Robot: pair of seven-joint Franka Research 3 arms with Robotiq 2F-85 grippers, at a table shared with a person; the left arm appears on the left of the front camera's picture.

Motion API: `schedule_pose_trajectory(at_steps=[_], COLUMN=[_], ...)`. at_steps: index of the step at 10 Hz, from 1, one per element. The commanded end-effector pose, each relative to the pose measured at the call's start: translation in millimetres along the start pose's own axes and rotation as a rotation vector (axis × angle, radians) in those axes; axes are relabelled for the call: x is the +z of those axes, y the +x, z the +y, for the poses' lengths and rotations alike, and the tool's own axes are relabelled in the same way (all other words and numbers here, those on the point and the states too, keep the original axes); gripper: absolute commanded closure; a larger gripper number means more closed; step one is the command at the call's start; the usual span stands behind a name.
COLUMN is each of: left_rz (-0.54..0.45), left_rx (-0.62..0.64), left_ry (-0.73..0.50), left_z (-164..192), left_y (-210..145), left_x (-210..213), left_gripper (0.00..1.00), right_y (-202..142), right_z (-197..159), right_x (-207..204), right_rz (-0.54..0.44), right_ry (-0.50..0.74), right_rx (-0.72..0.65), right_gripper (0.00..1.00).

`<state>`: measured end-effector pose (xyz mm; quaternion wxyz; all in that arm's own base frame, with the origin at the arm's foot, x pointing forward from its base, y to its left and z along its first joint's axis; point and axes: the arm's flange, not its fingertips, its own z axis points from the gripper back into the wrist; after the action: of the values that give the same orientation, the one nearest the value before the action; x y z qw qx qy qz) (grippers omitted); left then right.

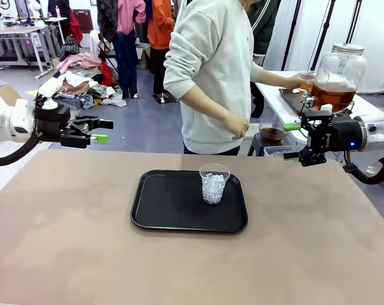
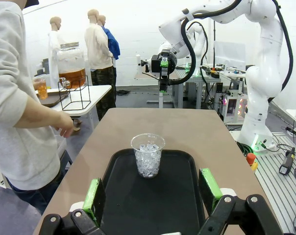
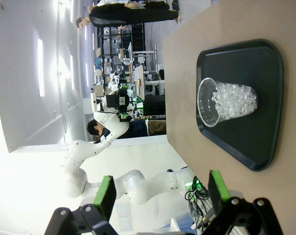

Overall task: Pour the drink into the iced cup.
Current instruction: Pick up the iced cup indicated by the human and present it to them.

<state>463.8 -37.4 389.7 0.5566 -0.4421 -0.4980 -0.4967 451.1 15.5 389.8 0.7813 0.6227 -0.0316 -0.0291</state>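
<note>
Front camera looks across the table (image 1: 65, 241); both wrist cameras see the iced cup (image 2: 148, 159).

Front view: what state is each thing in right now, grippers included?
iced cup: upright on tray, ice inside, no drink.
tray: flat on table.
jar: lidded, partly full of amber drink.
left gripper: open, empty.
right gripper: open, empty.
person's hand: holding a small cup at the jar.
</note>
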Motion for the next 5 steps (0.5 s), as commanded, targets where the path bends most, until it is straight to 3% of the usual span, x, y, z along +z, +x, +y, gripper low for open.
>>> schedule_pose_trajectory(at_steps=[1,5], left_rz=[0.001,0.001], left_rx=[-0.005,-0.005], left_ry=[0.001,0.001], left_z=[-0.5,-0.5], left_y=[2.2,2.2], left_x=[-0.1,-0.1], left_gripper=[0.00,0.00], right_y=[-0.8,-0.8], right_z=[0.8,0.8], right_x=[0.2,0.2], right_rz=[-0.002,-0.002], right_ry=[0.004,0.004], right_rx=[0.001,0.001], right_gripper=[0.00,0.00])
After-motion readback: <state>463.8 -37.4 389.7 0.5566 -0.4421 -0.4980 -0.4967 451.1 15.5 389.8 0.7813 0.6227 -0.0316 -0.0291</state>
